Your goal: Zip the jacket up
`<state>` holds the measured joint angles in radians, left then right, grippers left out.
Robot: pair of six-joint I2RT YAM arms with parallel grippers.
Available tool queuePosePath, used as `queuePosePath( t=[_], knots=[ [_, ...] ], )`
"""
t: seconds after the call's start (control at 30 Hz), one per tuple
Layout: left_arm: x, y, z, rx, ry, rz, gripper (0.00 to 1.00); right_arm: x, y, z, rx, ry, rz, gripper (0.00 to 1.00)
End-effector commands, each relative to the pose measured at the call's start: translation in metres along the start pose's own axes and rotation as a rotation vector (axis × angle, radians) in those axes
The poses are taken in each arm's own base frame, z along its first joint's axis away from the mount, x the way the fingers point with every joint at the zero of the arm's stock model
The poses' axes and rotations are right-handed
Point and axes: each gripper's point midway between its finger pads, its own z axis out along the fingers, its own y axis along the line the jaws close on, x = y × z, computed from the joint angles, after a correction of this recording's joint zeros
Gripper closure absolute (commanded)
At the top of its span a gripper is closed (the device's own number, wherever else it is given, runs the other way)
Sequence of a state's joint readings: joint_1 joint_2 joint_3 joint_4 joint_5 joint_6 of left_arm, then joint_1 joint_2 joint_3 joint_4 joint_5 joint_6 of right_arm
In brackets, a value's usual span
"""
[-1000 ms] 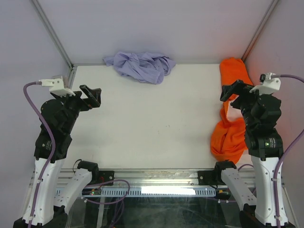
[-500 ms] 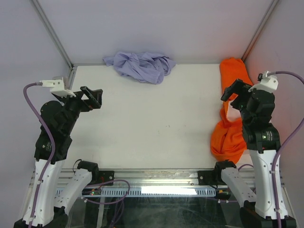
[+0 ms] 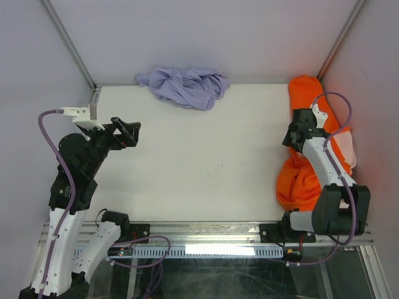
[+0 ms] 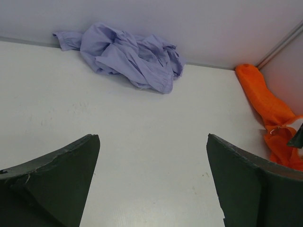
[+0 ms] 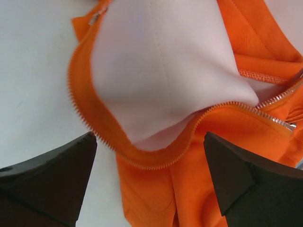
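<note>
My right gripper (image 5: 149, 135) hangs wide open, holding nothing, just above the jacket (image 3: 303, 182), which lies crumpled along the right edge of the table (image 3: 199, 162), its pink lining (image 5: 156, 71) turned out and the zipper (image 5: 142, 164) curling around it. My left gripper (image 4: 152, 137) is wide open too, well apart. Closing here, I might pinch lining along with the teeth, and the twisted halves would then never line up for zipping.

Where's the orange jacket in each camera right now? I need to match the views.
Top external: jacket bunched along the right edge of the table.
Left wrist: jacket at far right, running from the back corner.
Right wrist: jacket fills most of the frame, pink lining and unzipped zipper showing.
Shared landmark: white table on the jacket's left in every view.
</note>
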<state>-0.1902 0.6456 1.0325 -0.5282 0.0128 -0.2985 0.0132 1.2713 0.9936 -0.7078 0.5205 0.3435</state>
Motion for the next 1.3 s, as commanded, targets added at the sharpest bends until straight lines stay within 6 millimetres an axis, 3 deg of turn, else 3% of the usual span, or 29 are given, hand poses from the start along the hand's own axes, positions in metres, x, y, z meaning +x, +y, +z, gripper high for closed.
queuePosePath(
  t=[0.0,0.07,0.13,0.23,0.37,0.53,0.63,0.77,0.83,0.87,0.93,0.97,1.03,1.13,1.17,1.27],
  knots=[
    [-0.001,-0.014,0.001,0.071,-0.011,-0.029,0.01,-0.008,-0.007,0.042,0.115,-0.02,0.079,0.07],
    [0.002,-0.017,0.0,0.087,-0.003,-0.043,0.01,-0.003,-0.009,0.058,0.145,0.008,0.052,0.24],
    [0.005,-0.018,0.0,0.098,0.004,-0.052,0.01,-0.004,-0.003,0.063,0.12,0.012,0.03,0.55],
    [0.009,-0.02,0.0,0.107,0.016,-0.063,0.01,-0.018,0.024,0.047,-0.023,0.005,0.009,0.98],
    [0.01,-0.021,0.001,0.115,0.022,-0.077,0.01,-0.047,0.079,-0.018,-0.271,-0.067,-0.051,1.0],
    [0.009,-0.027,0.003,0.146,0.026,-0.084,0.01,-0.06,0.177,-0.144,-0.654,-0.15,-0.164,1.0],
    [0.009,-0.036,0.004,0.193,0.031,-0.093,0.01,-0.038,0.237,-0.217,-0.87,-0.14,-0.233,1.0],
    [0.015,-0.043,0.006,0.236,0.064,-0.108,0.01,0.017,0.308,-0.315,-1.135,-0.126,-0.376,1.0],
    [0.017,-0.044,0.005,0.239,0.067,-0.112,0.01,0.045,0.334,-0.362,-1.259,-0.112,-0.472,1.0],
    [0.016,-0.043,0.004,0.234,0.063,-0.111,0.01,0.056,0.34,-0.397,-1.34,-0.133,-0.521,1.0],
    [0.014,-0.038,0.002,0.205,0.054,-0.098,0.01,0.078,0.347,-0.432,-1.429,-0.141,-0.627,1.0],
    [0.013,-0.035,0.0,0.188,0.049,-0.09,0.01,0.085,0.346,-0.441,-1.452,-0.139,-0.67,1.0],
    [0.011,-0.031,-0.002,0.164,0.047,-0.07,0.01,0.095,0.338,-0.438,-1.445,-0.118,-0.73,0.98],
    [0.016,-0.027,0.0,0.148,0.068,-0.058,0.01,0.109,0.312,-0.41,-1.376,-0.097,-0.794,0.71],
    [0.019,-0.027,0.001,0.149,0.077,-0.06,0.01,0.109,0.3,-0.398,-1.345,-0.102,-0.801,0.57],
    [0.029,-0.028,0.006,0.16,0.116,-0.068,0.01,0.098,0.262,-0.356,-1.243,-0.081,-0.754,0.34]
  ],
)
